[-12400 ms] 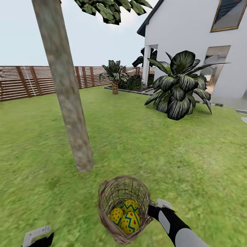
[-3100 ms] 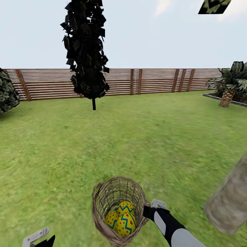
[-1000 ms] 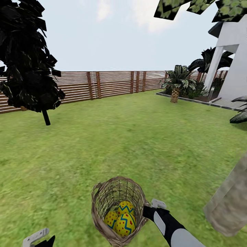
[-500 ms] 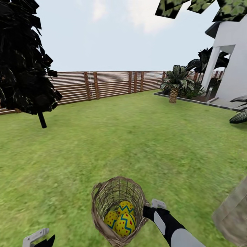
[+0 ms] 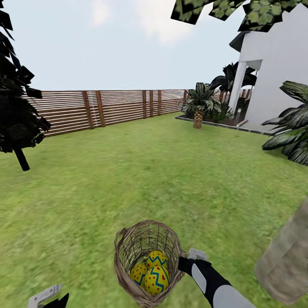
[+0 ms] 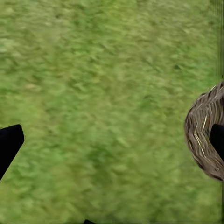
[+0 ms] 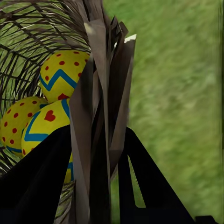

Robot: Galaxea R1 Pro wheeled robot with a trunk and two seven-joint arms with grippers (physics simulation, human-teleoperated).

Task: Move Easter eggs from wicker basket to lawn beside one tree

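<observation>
The left gripper [image 5: 45,296] hangs low over the lawn [image 5: 141,171], its fingers spread apart and empty. Beside it, the wicker basket [image 5: 147,261] holds three Easter eggs [image 5: 152,273]. The right gripper [image 7: 95,154] has its fingers clamped on the basket's rim. The tree [image 5: 284,256] trunk stands at far right.

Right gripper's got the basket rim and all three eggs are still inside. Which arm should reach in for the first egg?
Left. The right gripper is clamped on the wicker basket rim, so it is busy. The left gripper hangs free over the lawn beside the basket, likely able to reach the Easter eggs.
</observation>
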